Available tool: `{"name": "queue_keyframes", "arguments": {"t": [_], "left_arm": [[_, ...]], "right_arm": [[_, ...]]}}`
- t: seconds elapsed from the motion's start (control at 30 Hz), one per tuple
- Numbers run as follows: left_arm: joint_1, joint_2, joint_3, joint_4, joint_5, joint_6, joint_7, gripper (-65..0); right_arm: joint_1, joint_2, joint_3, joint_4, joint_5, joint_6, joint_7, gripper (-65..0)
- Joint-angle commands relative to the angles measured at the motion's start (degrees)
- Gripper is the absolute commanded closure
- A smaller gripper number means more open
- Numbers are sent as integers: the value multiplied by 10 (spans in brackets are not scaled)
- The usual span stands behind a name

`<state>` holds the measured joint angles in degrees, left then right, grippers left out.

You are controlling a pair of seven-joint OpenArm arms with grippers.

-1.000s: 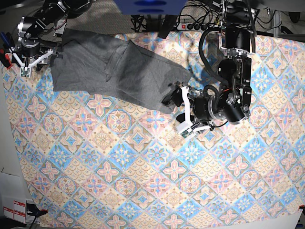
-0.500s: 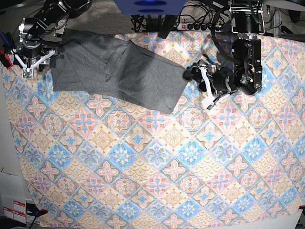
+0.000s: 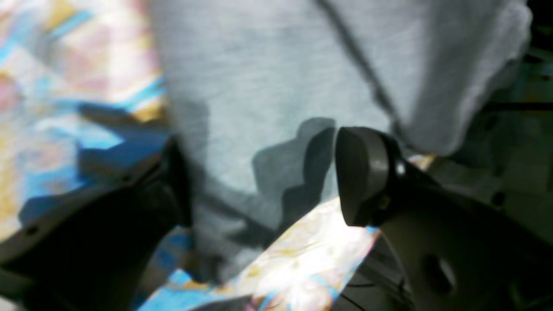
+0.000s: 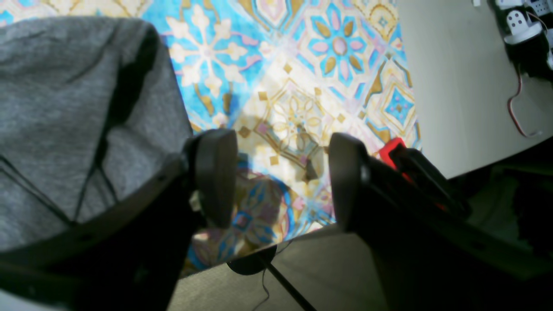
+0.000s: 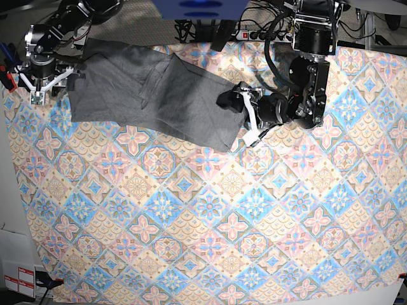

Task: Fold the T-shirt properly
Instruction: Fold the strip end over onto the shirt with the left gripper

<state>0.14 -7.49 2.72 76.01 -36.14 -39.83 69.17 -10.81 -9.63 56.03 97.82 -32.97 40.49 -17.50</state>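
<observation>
T-shirt (image 5: 152, 95) lies spread across the far left part of the bench (image 5: 210, 254), on the patterned tablecloth (image 5: 191, 210), with its long axis running from the far left edge down toward the middle.

Left to right in the base view, I report as follows. My right end effector (image 5: 39, 82) sits at the shirt's left end, beside the cloth edge. In the right wrist view its fingers (image 4: 216, 172) stand wide apart over bare tablecloth, with the grey cloth just to one side; nothing is between them. A red clip (image 4: 391, 149) shows at the tablecloth's edge near it.

The shirt body shows a diagonal crease (image 5: 147, 89) near its middle and is not yet folded square, in my judgement.

My left end effector (image 5: 247, 117) is at the shirt's right-hand upper corner, at the hem. In the left wrist view its fingers (image 3: 363, 172) are wide, and the grey cloth lies between them, though that view is blurred and I cannot tell whether either pad touches it.

Finding: each end effector stands at its own end of the long axis. The left is better placed to grasp, since the cloth already lies in its gap.
</observation>
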Motion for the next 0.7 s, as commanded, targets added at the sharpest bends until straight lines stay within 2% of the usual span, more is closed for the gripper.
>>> {"name": "queue_keyframes", "arguments": {"t": [0.0,0.17,0.23,0.33,0.4,0.53,0.67], "left_arm": [[-18,-1,-2,-4,-7,-2,-3,-443],[-52,13,0,-77,-5,-2,-21,-426],[-64,13,0,-110,-4,-2,-44,-344],[-98,13,0,-175,-2,-2,-63,-142],[-125,16,0,-223,19,-2,-74,-51],[-181,30,0,-326,76,-2,-124,-50],[-226,59,-1,-404,117,-2,-180,-49]], "right_arm": [[0,6,2,9,6,-5,12,-337],[0,6,3,11,6,-5,9,-335],[-2,6,4,11,6,-5,8,-337],[-8,6,4,10,6,-5,7,-337],[-8,6,4,10,6,-5,-3,-337],[-3,6,1,10,7,-5,-43,-337],[-3,6,0,10,10,-5,-44,-337]]}}
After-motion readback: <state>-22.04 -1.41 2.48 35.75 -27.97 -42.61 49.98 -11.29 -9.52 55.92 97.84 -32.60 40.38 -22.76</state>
